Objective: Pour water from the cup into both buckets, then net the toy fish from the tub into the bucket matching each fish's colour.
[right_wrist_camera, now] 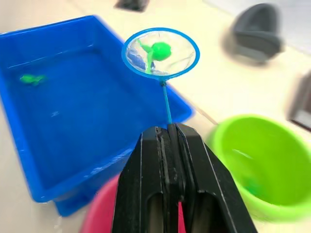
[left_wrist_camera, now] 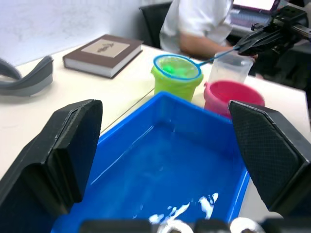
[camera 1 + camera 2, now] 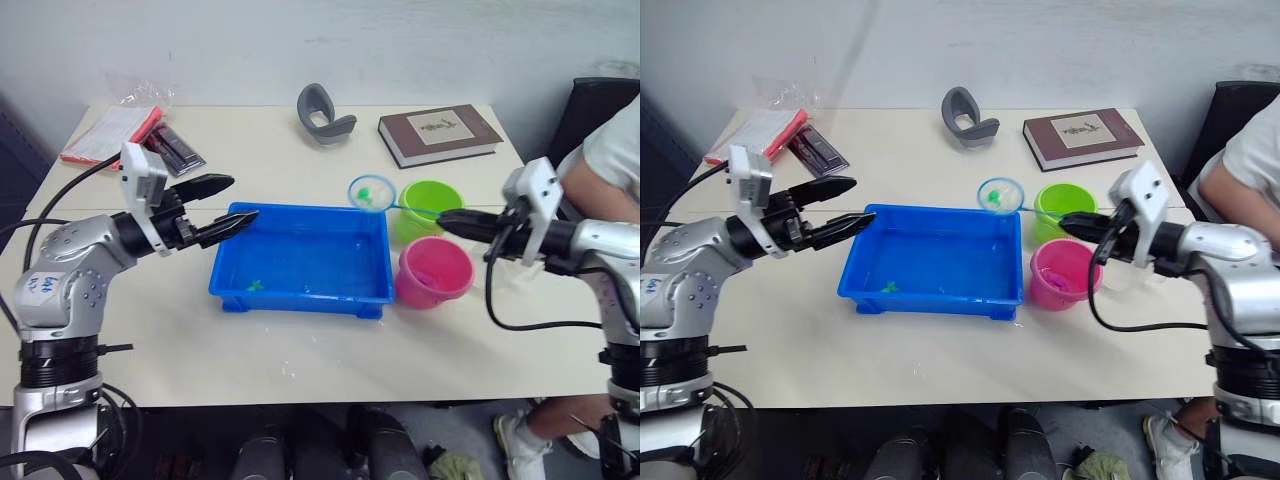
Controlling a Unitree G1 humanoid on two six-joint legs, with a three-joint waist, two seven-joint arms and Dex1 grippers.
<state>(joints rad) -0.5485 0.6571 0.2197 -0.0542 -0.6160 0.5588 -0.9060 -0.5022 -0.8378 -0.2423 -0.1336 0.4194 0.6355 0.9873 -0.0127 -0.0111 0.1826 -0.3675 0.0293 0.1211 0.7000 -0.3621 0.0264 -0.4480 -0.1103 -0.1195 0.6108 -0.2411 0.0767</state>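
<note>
Ahead of the right gripper (image 1: 171,130), clenched on the net (image 1: 161,52) holding a green fish (image 1: 160,49), lies the tub (image 3: 300,262); the left gripper (image 3: 232,203) hangs released.

The scene is lit evenly and softly from above, and only faint shadows are cast on the desk (image 3: 300,340) beside the tub (image 3: 300,262). Small white glints are seen on the water inside the tub. In the right wrist view, the green bucket (image 1: 262,165) and the grey object (image 1: 256,33) beyond the tub are blurred, while the net (image 1: 160,53) is rendered more sharply.
</note>
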